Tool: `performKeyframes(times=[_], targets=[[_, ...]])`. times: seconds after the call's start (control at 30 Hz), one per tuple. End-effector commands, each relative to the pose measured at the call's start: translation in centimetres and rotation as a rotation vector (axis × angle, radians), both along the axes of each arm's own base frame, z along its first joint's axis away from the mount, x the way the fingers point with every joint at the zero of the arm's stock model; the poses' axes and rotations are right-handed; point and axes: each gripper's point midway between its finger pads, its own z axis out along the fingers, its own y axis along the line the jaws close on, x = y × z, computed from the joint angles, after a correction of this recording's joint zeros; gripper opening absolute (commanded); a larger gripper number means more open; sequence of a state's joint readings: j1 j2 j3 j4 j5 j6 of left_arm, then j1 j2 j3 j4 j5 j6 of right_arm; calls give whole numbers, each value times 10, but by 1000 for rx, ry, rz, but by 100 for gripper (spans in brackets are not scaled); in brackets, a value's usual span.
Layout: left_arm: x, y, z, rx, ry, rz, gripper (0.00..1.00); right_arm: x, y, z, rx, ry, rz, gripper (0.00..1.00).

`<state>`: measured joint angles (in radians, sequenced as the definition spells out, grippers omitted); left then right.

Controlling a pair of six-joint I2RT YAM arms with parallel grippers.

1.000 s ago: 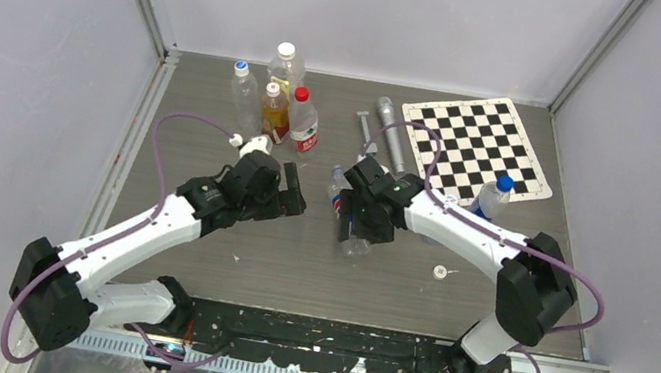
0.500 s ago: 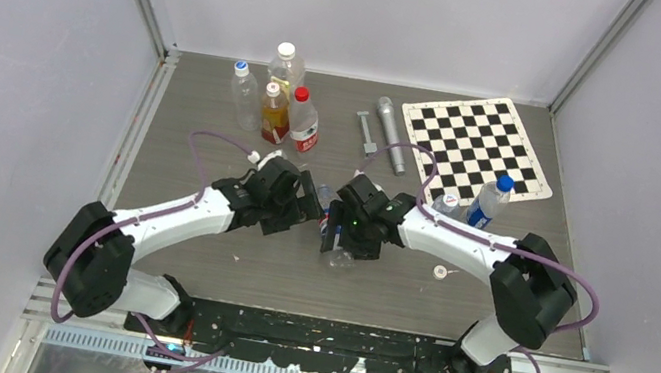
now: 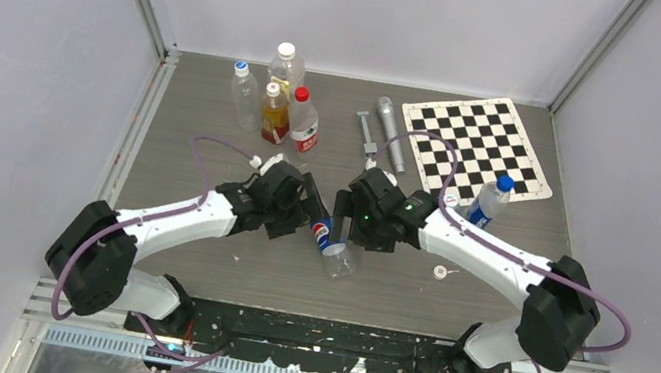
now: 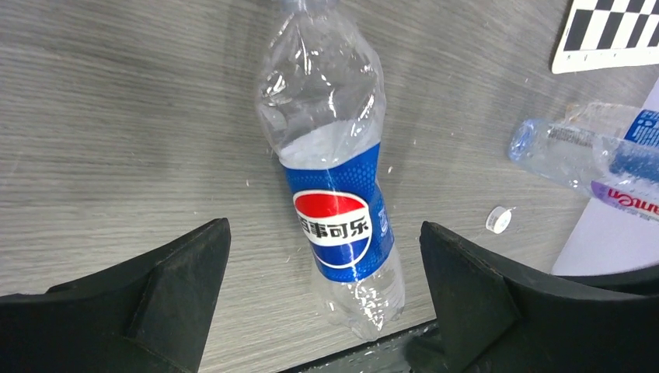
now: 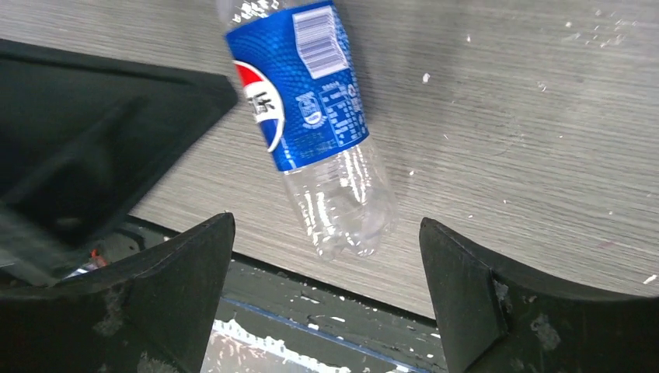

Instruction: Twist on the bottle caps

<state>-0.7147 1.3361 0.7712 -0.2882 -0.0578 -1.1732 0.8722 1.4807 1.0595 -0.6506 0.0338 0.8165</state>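
One crumpled clear Pepsi bottle, blue label, between left gripper and right gripper, both jaws wide apart; speckled grey wood-grain table, pale walls around.

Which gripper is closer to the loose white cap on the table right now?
Right. The right gripper hovers by the Pepsi bottle, to the left of the loose white cap in the top view. The left gripper is farther out the same way, across the bottle.
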Motion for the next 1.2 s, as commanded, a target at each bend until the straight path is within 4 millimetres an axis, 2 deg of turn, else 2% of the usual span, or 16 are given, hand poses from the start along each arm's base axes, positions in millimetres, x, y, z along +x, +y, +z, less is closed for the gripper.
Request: performKeyframes(times=[0.0, 0.13, 0.23, 0.33, 0.47, 0.6, 0.67, 0.77, 0.8, 0.83, 1.0, 1.17], targets=[[-7, -8, -3, 21, -11, 15, 94, 20, -2, 66, 58, -166, 0, 97], [-12, -14, -13, 55, -10, 17, 93, 25, -11, 107, 93, -289, 16, 100], [-12, -20, -20, 77, -5, 11, 92, 26, -24, 124, 110, -385, 18, 100], [-12, -29, -23, 97, -12, -3, 91, 25, -47, 145, 120, -483, -32, 100], [-17, -37, -29, 143, -16, -23, 87, 23, -76, 158, 83, -531, -107, 100], [-25, -32, -39, 201, 5, -36, 77, 15, -104, 150, 2, -501, -176, 100], [-27, -26, -43, 228, 7, -44, 69, 8, -116, 143, -23, -482, -201, 100], [-32, -15, -43, 279, -9, -85, 61, 1, -138, 142, -20, -495, -297, 100], [-33, -12, -41, 298, -25, -117, 60, -3, -145, 136, -39, -486, -313, 100], [-34, -9, -39, 319, -37, -146, 58, -4, -154, 139, -24, -501, -361, 100], [-42, -8, -28, 420, -144, -488, 57, -19, -195, 121, -91, -492, -515, 100], [-64, -13, -26, 440, -213, -866, 58, -26, -213, 102, -131, -459, -638, 100]])
